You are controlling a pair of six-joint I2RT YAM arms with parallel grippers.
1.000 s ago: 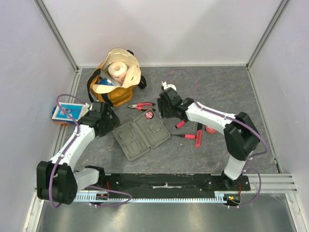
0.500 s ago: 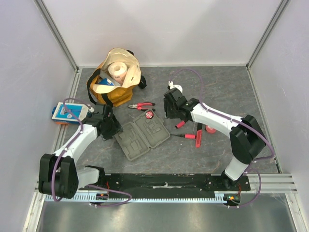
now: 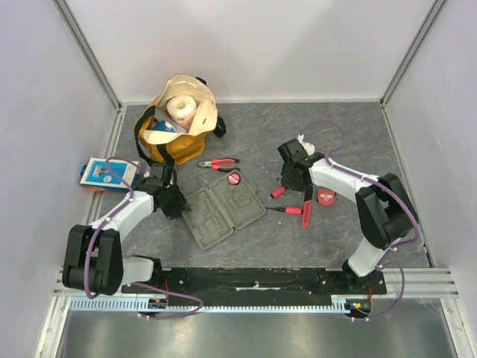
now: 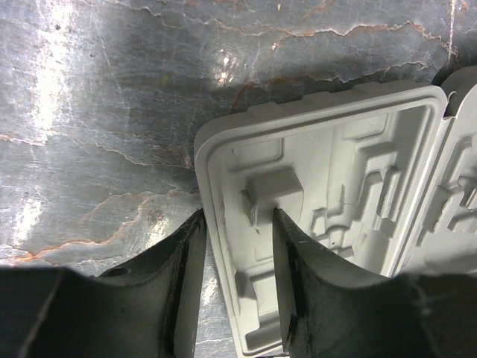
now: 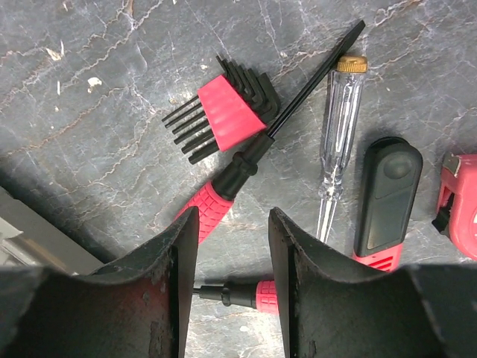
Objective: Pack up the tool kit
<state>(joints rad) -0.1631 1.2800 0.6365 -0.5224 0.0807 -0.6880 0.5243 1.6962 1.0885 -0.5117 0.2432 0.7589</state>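
Observation:
The grey case (image 3: pixel 224 212) lies open on the table, its moulded slots (image 4: pixel 335 186) bare but for a round red tape in the back corner. My left gripper (image 3: pixel 177 203) is at its left edge. In the left wrist view the left gripper (image 4: pixel 237 216) is open and straddles the case's rim (image 4: pixel 211 224), one finger outside and one inside. My right gripper (image 3: pixel 287 181) hovers open over loose tools. A red-handled screwdriver (image 5: pixel 223 190) lies by the right gripper (image 5: pixel 232 215). A smaller screwdriver (image 5: pixel 242 292) lies crosswise under the gap. Red pliers (image 3: pixel 218 163) sit behind the case.
A red hex-key set (image 5: pixel 223 112), a clear tester screwdriver (image 5: pixel 339 127), a black-and-red knife (image 5: pixel 387 201) and a red tape (image 3: pixel 326 198) lie right of the case. A tan-and-yellow bag (image 3: pixel 179 123) stands at the back left. A blue-and-white packet (image 3: pixel 103 173) lies by the left wall.
My left gripper has come down onto the case's left edge and narrowed its jaws. My right arm has swung right, away from the case, over the loose tools.

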